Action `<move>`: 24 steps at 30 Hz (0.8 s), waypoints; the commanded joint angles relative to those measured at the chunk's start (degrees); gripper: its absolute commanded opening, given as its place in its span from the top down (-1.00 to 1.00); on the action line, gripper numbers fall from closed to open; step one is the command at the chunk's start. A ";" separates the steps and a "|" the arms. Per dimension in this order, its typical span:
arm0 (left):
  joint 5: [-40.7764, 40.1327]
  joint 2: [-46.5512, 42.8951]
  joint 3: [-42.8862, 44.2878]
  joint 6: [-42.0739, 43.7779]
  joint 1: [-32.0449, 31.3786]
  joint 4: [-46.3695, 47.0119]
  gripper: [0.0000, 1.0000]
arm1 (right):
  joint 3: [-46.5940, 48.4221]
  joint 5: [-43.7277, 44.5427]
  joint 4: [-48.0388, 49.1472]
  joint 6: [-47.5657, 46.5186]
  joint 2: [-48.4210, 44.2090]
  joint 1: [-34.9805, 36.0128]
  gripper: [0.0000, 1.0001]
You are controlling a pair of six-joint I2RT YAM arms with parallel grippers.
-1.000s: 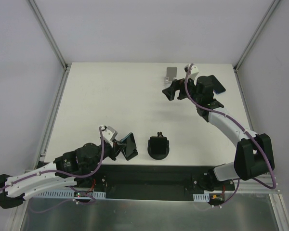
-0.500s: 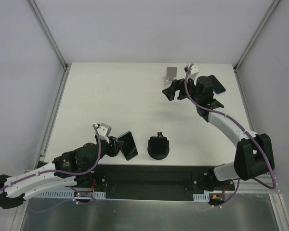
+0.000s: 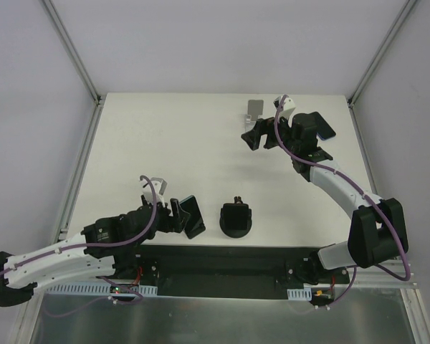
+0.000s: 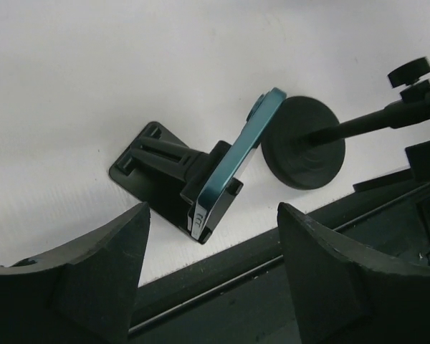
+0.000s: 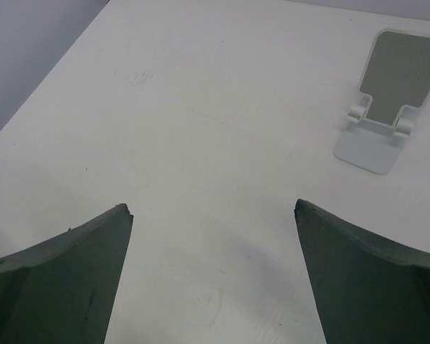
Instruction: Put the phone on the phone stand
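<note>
The phone, dark with a teal edge, leans upright on a black folding phone stand near the table's front edge. In the top view the phone sits just right of my left gripper. In the left wrist view my left gripper is open. Its fingers are on the near side of the phone and clear of it, holding nothing. My right gripper hovers open and empty over the far table. In its wrist view the right gripper shows only bare table between the fingers.
A black stand with a round base and a thin stem stands just right of the phone; the left wrist view shows its round base close behind the phone. A white phone stand sits at the far edge. A black rail runs along the table's front.
My left gripper has opened and let go of the phone, then turned a little beside it. The phone stays leaning on the black stand. The right arm has not moved.
</note>
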 commanded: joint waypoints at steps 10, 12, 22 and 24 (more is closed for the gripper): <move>3.30 -4.29 -9.58 -2.76 0.34 5.85 0.20 | 1.69 -0.65 2.01 -1.13 -2.70 0.16 -0.97; 4.52 -3.68 -10.47 -3.12 0.34 6.28 0.27 | 1.61 -0.74 2.19 -1.04 -2.70 0.25 -0.97; 6.81 2.12 -12.66 1.35 1.13 13.22 0.07 | 1.78 -1.00 2.28 -0.69 -2.35 0.25 -0.97; 8.57 2.21 -13.19 3.80 1.48 16.38 0.09 | 1.95 -1.09 2.36 -0.51 -2.17 0.25 -0.97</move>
